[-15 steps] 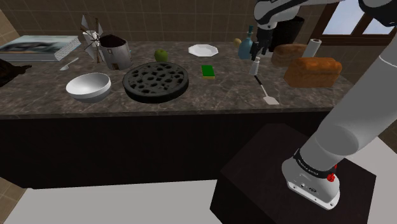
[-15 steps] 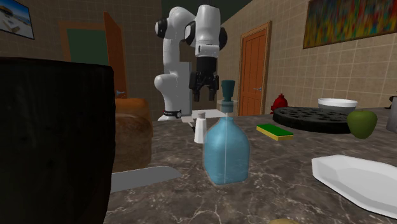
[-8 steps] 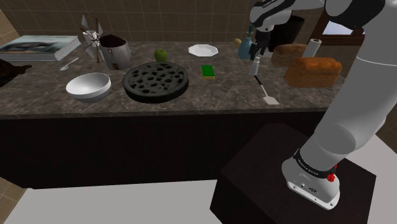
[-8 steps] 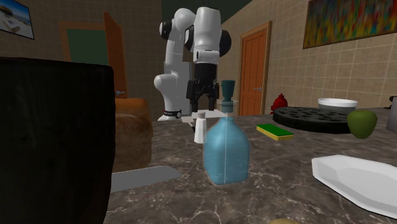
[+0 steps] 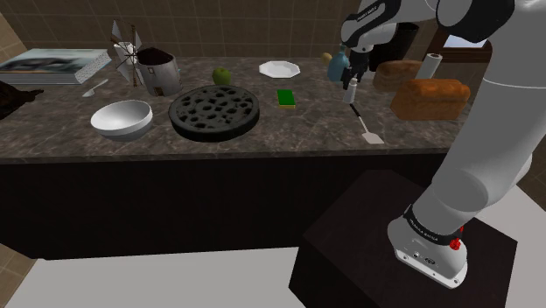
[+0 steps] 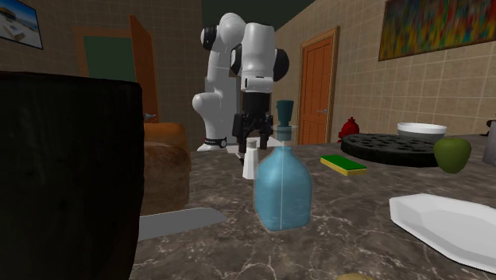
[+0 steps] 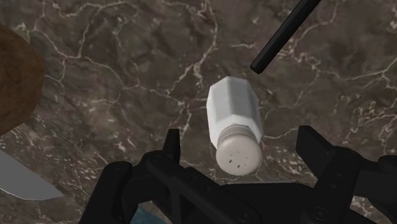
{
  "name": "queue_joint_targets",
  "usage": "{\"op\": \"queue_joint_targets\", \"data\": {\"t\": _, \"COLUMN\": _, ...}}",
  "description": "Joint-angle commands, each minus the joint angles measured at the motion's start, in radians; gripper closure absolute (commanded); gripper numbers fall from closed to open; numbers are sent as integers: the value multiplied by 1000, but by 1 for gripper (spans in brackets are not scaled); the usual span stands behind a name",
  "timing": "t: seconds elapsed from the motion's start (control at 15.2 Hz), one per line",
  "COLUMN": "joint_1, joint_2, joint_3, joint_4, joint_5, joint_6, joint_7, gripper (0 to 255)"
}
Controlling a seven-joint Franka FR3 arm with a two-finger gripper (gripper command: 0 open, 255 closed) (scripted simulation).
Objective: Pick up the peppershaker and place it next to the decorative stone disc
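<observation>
The pepper shaker (image 5: 353, 88) is a small white faceted bottle with a perforated cap, standing upright on the marble counter (image 5: 297, 131) beside a blue bottle (image 5: 338, 66). My gripper (image 5: 352, 75) hangs straight above it, open. In the wrist view the shaker (image 7: 234, 121) lies between the two black fingers (image 7: 172, 145), which stand apart from it on both sides. From the second exterior view my gripper (image 6: 253, 141) hovers just over the shaker (image 6: 251, 162). The stone disc (image 5: 214, 111) is dark, round and full of holes, a little left of the shoulder view's centre; it also shows as disc (image 6: 389, 148).
A black-handled spatula (image 5: 363, 122) lies close to the shaker. A bread loaf (image 5: 429, 97), green sponge (image 5: 285, 97), white plate (image 5: 279, 68), green apple (image 5: 222, 76) and white bowl (image 5: 122, 118) share the counter. The blue bottle (image 6: 281, 187) stands in the foreground.
My gripper has come down toward the shaker, its fingers now level with the cap. The shaker has not moved.
</observation>
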Motion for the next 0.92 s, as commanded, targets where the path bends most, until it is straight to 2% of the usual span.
{"op": "queue_joint_targets", "data": {"t": 0.0, "joint_1": -1, "joint_2": 1, "joint_3": 0, "joint_4": 0, "joint_5": 1, "joint_6": 2, "joint_7": -1, "gripper": 0}}
{"op": "queue_joint_targets", "data": {"t": 0.26, "joint_1": -1, "joint_2": 1, "joint_3": 0, "joint_4": 0, "joint_5": 1, "joint_6": 2, "joint_7": -1, "gripper": 0}}
{"op": "queue_joint_targets", "data": {"t": 0.33, "joint_1": -1, "joint_2": 1, "joint_3": 0, "joint_4": 0, "joint_5": 1, "joint_6": 2, "joint_7": -1, "gripper": 255}}
{"op": "queue_joint_targets", "data": {"t": 0.86, "joint_1": -1, "joint_2": 1, "joint_3": 0, "joint_4": 0, "joint_5": 1, "joint_6": 2, "joint_7": -1, "gripper": 255}}
